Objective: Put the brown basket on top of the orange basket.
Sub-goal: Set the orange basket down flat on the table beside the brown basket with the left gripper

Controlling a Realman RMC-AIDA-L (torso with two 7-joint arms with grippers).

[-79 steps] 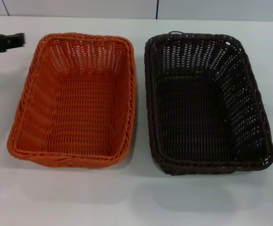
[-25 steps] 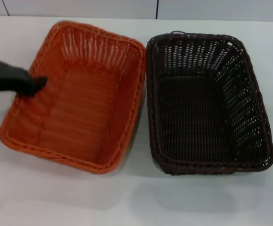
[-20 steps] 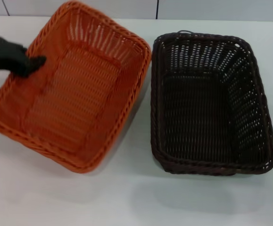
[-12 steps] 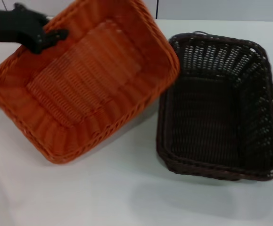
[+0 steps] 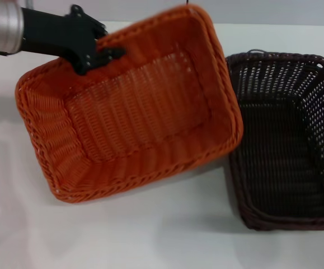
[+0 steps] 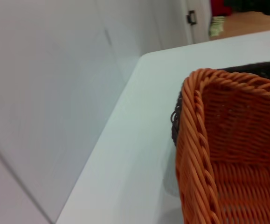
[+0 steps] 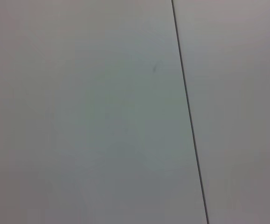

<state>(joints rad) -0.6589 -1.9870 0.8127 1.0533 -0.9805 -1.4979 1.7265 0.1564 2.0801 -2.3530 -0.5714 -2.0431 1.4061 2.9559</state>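
At the far-left rim of the rectangular bright orange woven wicker-style basket (image 5: 134,106), the left tool (image 5: 97,53) is clamped on the braided edge, one black finger inside the wall and the rest outside. Orange basket is lifted off the white surface (image 5: 150,235) and tilted, its opening tipped toward the head camera; the corner away from the tool reaches over the near-left rim of the rectangular dark brown woven wicker-style basket (image 5: 287,140). Whether the two rims touch there cannot be told.

Dark brown basket sits flat on the surface, to the right of the tool and well apart from it, its right side cut off by the frame edge. It is not on the orange basket.

Left wrist view: orange basket rim (image 6: 195,140) close below the tool, with a strip of the dark brown basket's rim (image 6: 176,116) just beyond it, and the surface (image 6: 135,140) running toward a grey wall panel (image 6: 46,93).

Right tool: not seen in any view; the right wrist camera shows only a pale panel (image 7: 79,112) with a dark seam.
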